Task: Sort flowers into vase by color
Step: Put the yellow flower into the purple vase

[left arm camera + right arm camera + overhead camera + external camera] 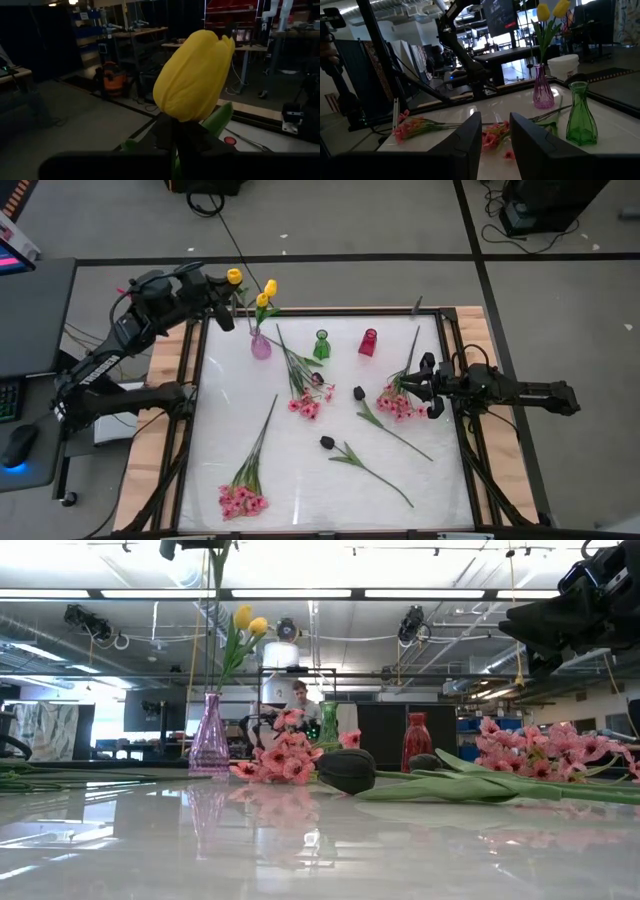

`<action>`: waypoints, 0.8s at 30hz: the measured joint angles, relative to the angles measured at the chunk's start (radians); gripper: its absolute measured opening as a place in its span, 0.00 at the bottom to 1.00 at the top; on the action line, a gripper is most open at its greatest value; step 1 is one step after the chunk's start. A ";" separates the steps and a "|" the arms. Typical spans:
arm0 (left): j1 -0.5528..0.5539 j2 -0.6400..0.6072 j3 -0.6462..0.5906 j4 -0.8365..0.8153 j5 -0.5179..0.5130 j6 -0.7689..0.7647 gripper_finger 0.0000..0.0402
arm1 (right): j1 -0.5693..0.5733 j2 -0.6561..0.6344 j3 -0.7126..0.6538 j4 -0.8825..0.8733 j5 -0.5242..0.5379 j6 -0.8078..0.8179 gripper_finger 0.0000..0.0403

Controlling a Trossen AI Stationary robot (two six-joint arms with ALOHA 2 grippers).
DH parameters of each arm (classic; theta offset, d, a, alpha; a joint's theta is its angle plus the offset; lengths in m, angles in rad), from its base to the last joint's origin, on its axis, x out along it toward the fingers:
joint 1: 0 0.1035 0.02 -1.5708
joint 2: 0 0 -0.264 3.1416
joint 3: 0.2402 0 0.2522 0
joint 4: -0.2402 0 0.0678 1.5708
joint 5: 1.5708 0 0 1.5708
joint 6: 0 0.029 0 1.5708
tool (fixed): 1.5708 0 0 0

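White bench (300, 470): your left end effector (228, 290), upper left, grips a yellow tulip (234, 277); right end effector (432, 385) parted, empty.

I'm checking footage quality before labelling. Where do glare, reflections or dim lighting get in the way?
Low view: bright ceiling lights wash out the top, and the glossy table mirrors the purple vase. Left wrist view: dim room, only the yellow tulip well lit. High view: evenly lit, mild sheen.
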 joint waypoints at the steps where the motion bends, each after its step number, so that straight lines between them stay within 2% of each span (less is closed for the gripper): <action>1: 0.000 -0.001 -0.004 0.006 0.000 0.000 0.04 | 0.000 0.000 0.000 0.000 0.000 0.000 0.27; 16: 0.031 0.000 -0.010 0.016 -0.001 0.012 0.04 | 0.000 0.000 0.000 0.000 0.000 0.000 0.27; 24: 0.030 -0.011 -0.092 0.039 -0.001 -0.020 0.04 | 0.000 0.000 0.000 0.000 0.000 0.000 0.27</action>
